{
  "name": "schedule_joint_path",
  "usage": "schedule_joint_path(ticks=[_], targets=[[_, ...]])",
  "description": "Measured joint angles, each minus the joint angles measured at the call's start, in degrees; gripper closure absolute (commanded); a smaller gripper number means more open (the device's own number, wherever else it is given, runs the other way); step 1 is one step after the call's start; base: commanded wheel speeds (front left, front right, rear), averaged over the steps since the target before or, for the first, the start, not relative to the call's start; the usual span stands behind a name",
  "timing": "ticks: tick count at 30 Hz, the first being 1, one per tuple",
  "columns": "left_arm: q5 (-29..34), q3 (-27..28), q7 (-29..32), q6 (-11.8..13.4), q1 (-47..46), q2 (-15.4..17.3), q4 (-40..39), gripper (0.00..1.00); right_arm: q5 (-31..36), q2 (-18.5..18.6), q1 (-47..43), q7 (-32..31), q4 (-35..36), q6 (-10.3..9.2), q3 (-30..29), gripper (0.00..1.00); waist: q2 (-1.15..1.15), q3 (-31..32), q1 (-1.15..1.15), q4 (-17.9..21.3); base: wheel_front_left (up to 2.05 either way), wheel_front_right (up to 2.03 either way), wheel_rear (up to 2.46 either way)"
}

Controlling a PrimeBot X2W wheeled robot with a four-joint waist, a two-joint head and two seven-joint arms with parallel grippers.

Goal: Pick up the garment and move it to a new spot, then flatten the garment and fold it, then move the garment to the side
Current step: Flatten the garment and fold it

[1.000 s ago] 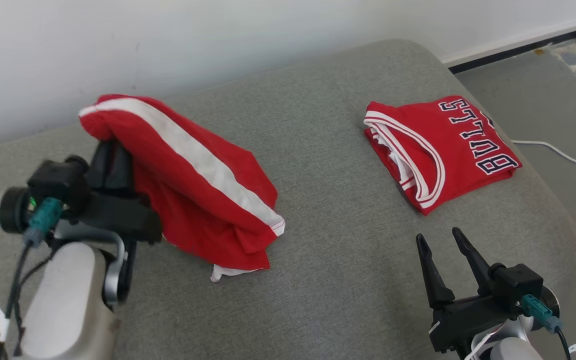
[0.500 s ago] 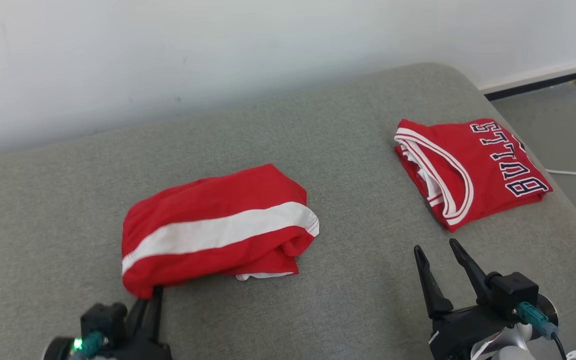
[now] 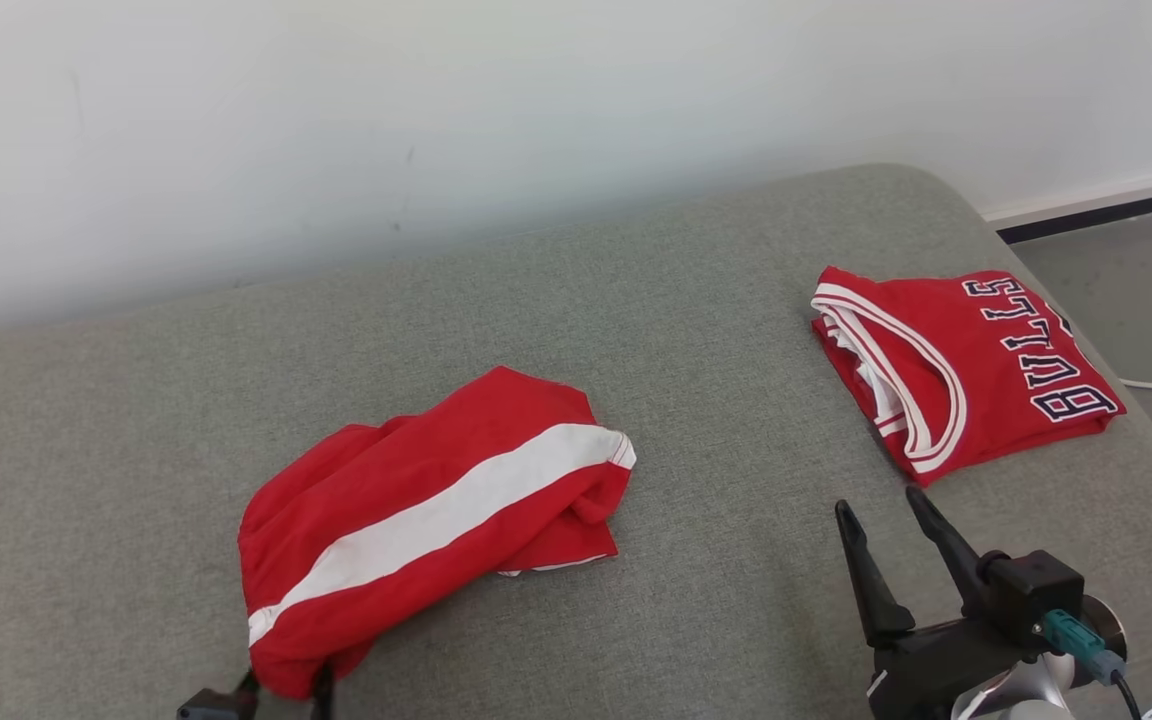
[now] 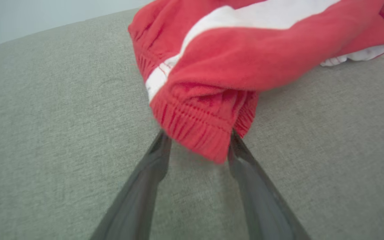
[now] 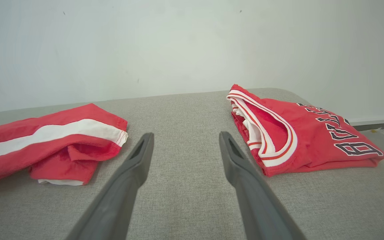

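L hand (image 4: 198, 136) spread wide, tips either side of the waistband of the red shorts (image 3: 436, 510), not pinching. Prob. set here for flattening: shorts lie bunched, near left on grey cushion (image 3: 686, 350). R hand (image 3: 878, 500) released, empty, near right. Folded jersey (image 3: 976, 360) far right, well apart.

- Shorts (image 3: 416, 520): red, with one broad white stripe down the side and a ribbed elastic waistband.
- Loosely bunched and doubled over, not flat; a bit of white shows under the far hem.
- They lie on the grey cushion (image 3: 686, 330), towards its left, stripe running diagonally, waistband nearest the robot.
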State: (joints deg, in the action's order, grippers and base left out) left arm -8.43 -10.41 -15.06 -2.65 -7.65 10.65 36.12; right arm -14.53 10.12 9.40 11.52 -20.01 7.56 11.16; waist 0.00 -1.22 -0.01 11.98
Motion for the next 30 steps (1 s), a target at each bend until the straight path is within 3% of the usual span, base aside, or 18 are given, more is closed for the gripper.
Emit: schedule_joint_path(ticks=[5, 9, 13, 16, 24, 30], targets=[[-1.51, 2.19, 0.0, 0.07, 0.61, -0.12, -0.02, 0.0, 0.02, 0.21, -0.36, -0.29, 0.55, 0.0, -1.04, 0.0, 0.0, 0.27, 0.0, -0.51, 0.0, 0.0, 0.0], [-5.23, 5.81, 0.01, -1.49, 2.54, 0.26, -3.36, 0.0, 0.19, 0.1, -0.88, -0.42, 0.94, 0.0, -1.68, 0.0, 0.0, 0.41, 0.0, -0.84, 0.0, 0.0, 0.0], [-6.35, 6.23, 0.0, -3.37, 2.92, 2.25, -6.44, 0.0, 0.46, -0.16, -1.19, -0.44, 1.05, 0.0, -1.78, 0.0, 0.0, 0.59, 0.0, -1.06, 0.0, 0.0, 0.0], [-7.6, 7.04, 0.59, -3.42, 3.13, 3.69, -8.67, 0.0, 0.53, -0.56, -1.24, -0.48, 1.09, 0.0, -1.74, 0.0, 0.0, 0.63, 0.0, -0.87, 0.0, 0.0, 0.0], [-9.36, 7.72, 3.43, -1.58, 3.1, 2.4, -17.58, 0.0, 0.58, -0.81, -1.68, -0.43, 1.11, 0.0, -2.08, 0.0, 0.0, 0.57, 0.0, -0.26, 0.0, 0.0, 0.0], [-8.81, 5.5, 8.83, 0.42, 0.51, 1.19, -17.98, 0.0, 0.57, -0.98, -1.58, -0.43, 1.05, 0.0, -1.86, 0.0, 0.0, 0.24, 0.0, -0.03, 0.0, 0.0, 0.0]])
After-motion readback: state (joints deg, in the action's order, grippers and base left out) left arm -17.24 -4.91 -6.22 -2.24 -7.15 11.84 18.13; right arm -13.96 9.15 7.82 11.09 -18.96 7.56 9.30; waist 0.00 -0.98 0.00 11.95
